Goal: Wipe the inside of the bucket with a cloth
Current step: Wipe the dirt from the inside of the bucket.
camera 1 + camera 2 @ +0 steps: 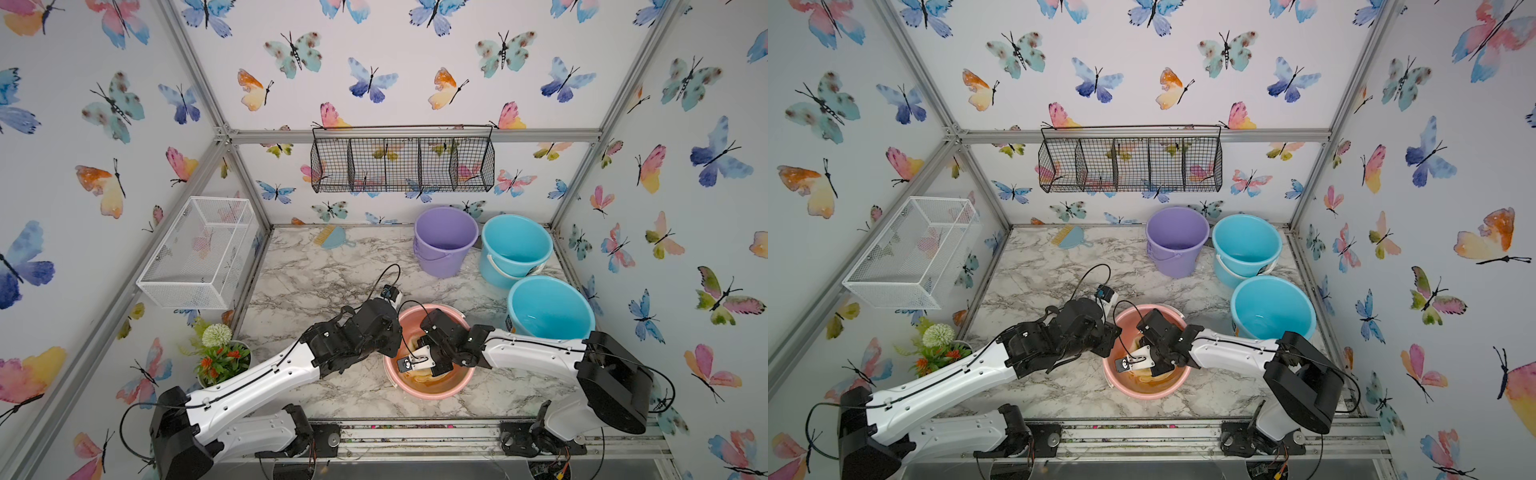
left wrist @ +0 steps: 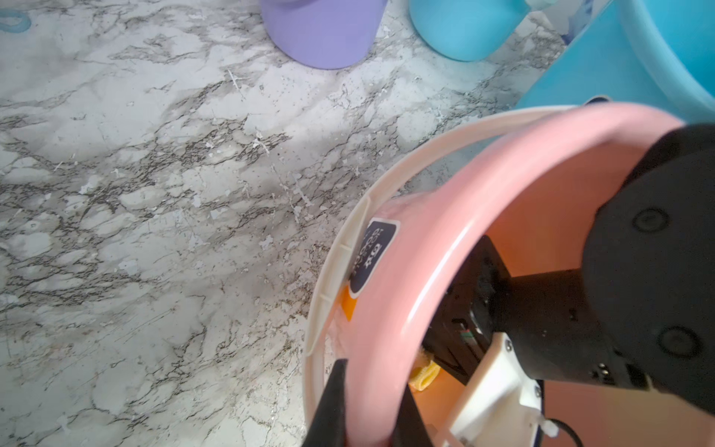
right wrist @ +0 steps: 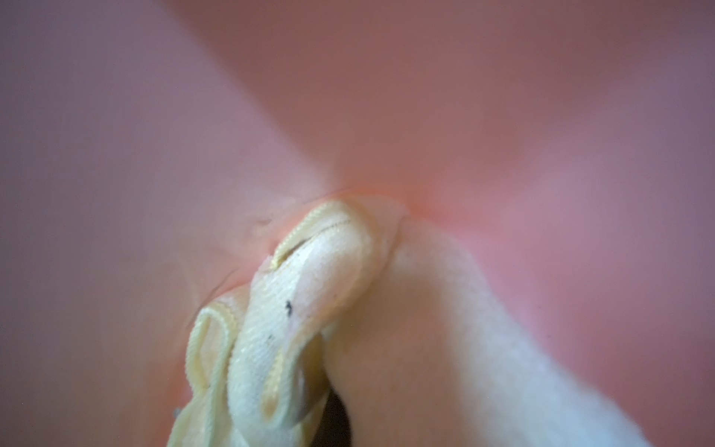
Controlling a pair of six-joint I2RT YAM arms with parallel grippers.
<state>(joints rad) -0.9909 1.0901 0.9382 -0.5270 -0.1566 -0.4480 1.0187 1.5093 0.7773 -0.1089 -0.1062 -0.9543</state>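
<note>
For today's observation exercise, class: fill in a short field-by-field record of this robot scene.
Bucket: pink plastic bucket, upright, front centre
Cloth: pale yellow terry cloth, pressed against its inside
Left gripper: shut on the pink rim
Right gripper: shut on the cloth
Behind: purple plastic bucket; two blue plastic buckets

In a top view the right gripper [image 1: 430,370] reaches down inside the pink bucket [image 1: 446,386]. Its own wrist hides the fingertips and most of the cloth [image 1: 417,376] beneath them. In the right wrist view the cloth [image 3: 309,309] bunches over the fingers and runs off the picture's edge, and the bucket beyond it is only a soft blur. In the left wrist view the left gripper [image 2: 371,387] clamps the bucket's rim with its fingers cut off by the frame. The label [image 2: 373,255] just ahead of them is too blurred to read.
</note>
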